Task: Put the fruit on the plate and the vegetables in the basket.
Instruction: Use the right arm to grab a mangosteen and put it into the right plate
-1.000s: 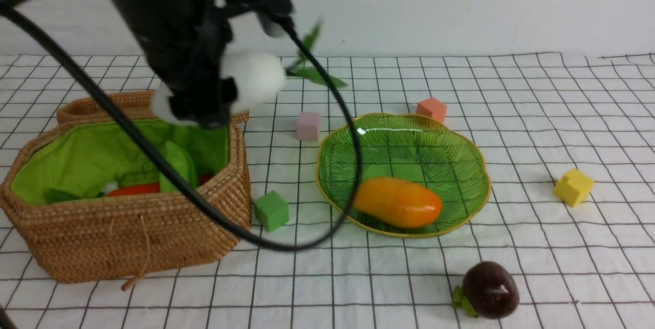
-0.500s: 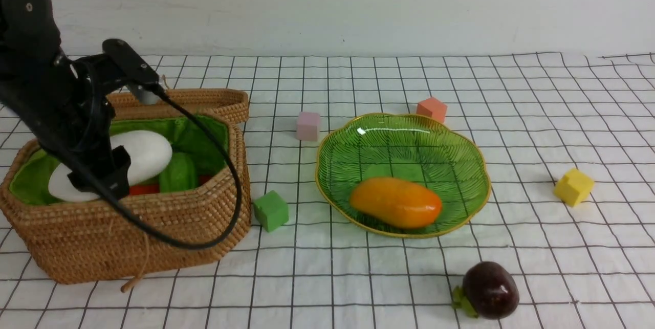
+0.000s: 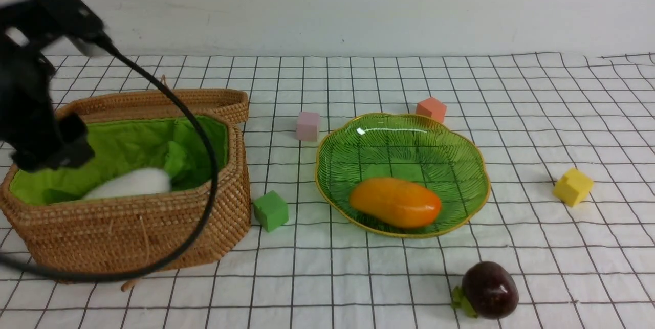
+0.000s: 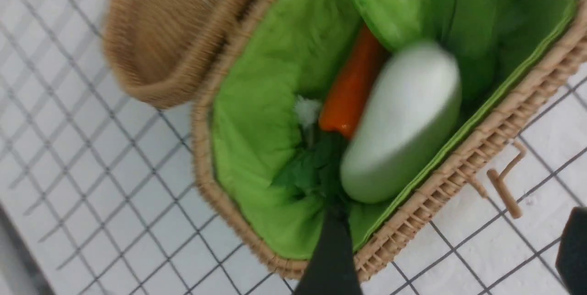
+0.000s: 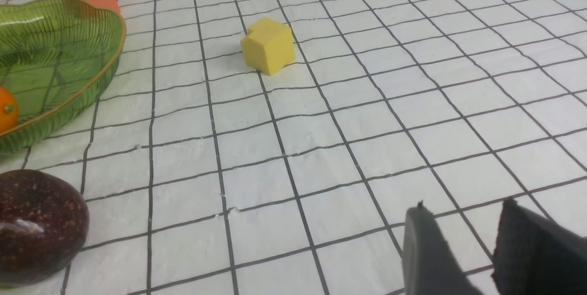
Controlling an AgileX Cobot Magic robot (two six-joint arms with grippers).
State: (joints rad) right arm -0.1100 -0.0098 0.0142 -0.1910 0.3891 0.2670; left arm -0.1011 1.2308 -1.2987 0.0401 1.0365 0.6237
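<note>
Mangosteen, dark purple, round, glossy plastic [image 3: 489, 290], sits on the grid cloth near the green glass plate [image 3: 404, 152]; likely light, rigid, slippery; best gripped across its widest girth; left jaws [image 4: 449, 263] released, spread wide; right jaws [image 5: 477, 249] parted, nothing between them.

Left arm [image 3: 30, 88]: blurred, at the front view's left edge, black cable [image 3: 202, 137] looping from it
Left gripper [image 4: 454, 210]: empty, fingers spread wide apart
Right gripper [image 5: 464, 204]: empty, fingers parted by a narrower gap
</note>
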